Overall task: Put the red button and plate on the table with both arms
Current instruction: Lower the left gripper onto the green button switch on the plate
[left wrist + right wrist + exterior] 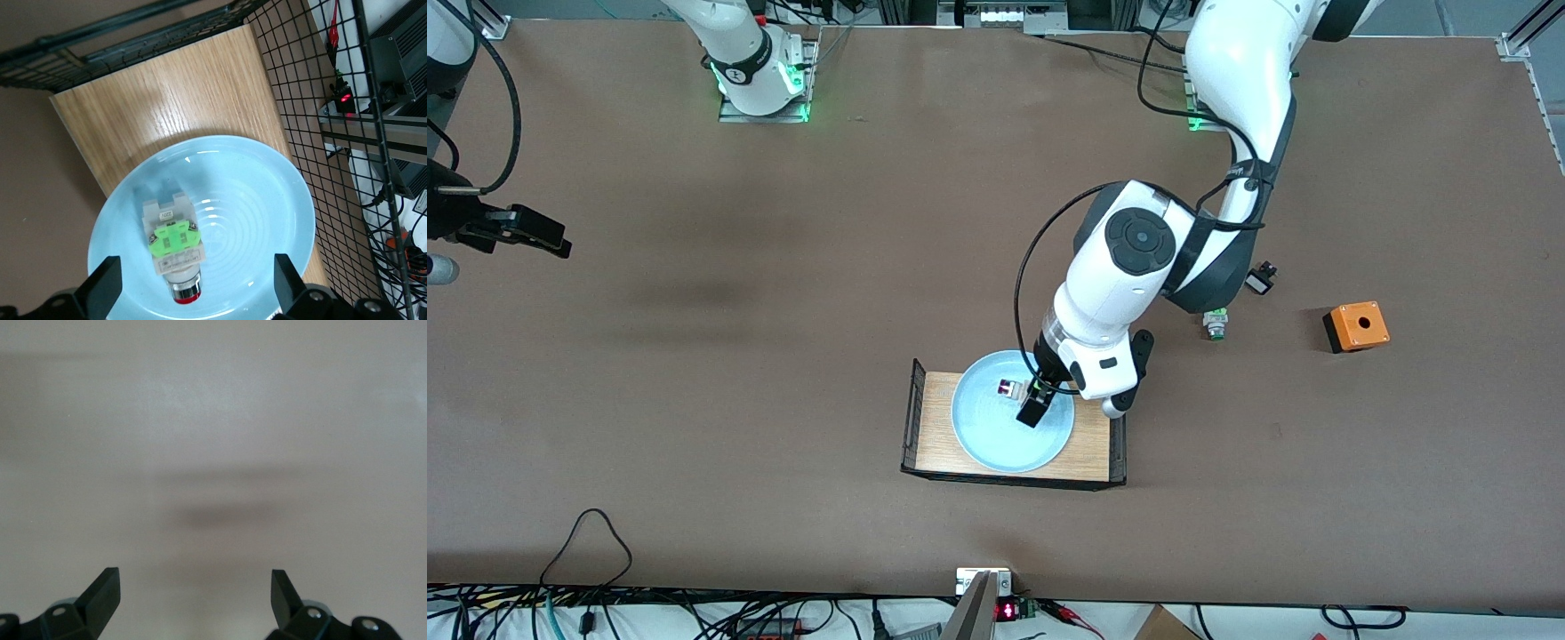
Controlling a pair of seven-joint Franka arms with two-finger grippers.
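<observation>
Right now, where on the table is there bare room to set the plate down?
Bare brown table between the wooden tray and the right gripper. Crowded: plate with red button under the open left gripper; orange box and green-capped part nearby.

red button point(175, 253) on plate point(976, 436), plate on wooden tray point(934, 427), tray on table point(694, 400)

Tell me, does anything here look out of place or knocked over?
Nothing looks broken or spilled. The red button lies on its side in the plate, which sits on a small wooden tray. The left gripper hovers open over it; the right gripper waits, open.
</observation>
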